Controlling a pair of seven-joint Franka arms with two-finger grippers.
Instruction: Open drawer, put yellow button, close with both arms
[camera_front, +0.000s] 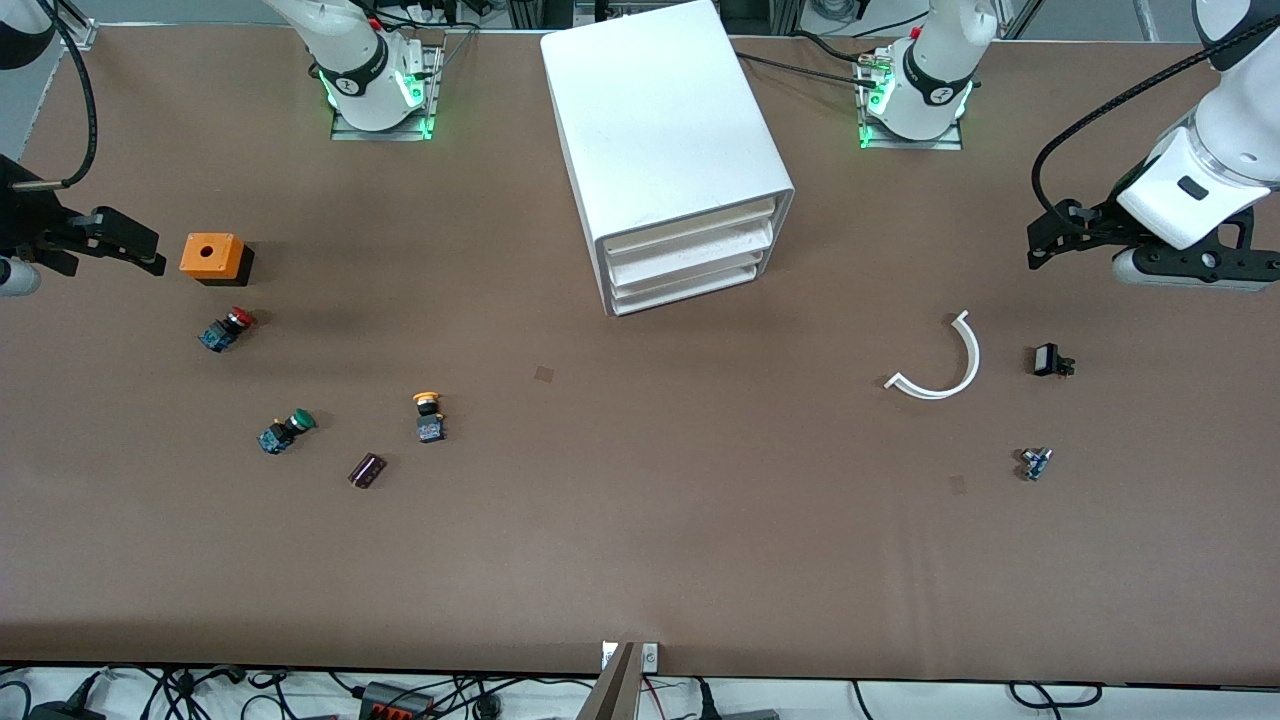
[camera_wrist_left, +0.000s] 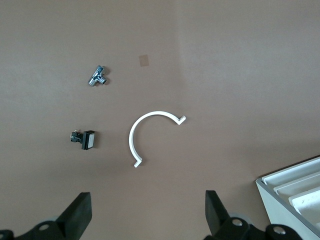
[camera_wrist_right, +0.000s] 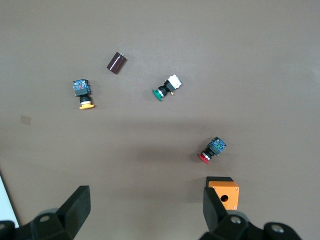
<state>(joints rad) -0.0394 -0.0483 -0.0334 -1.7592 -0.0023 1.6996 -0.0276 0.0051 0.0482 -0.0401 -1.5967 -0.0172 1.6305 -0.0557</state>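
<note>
Front view: yellow button (camera_front: 429, 413) among green button (camera_front: 287, 430), red button (camera_front: 227, 329); both end effectors (camera_wrist_left: 148, 212) (camera_wrist_right: 146, 212) wide open, empty.

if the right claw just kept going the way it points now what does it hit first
Probably bare table. In the right wrist view the open right claw points down at empty brown surface, with the orange box beside one finger and the red button just past it. Depth is hard to judge.
</note>
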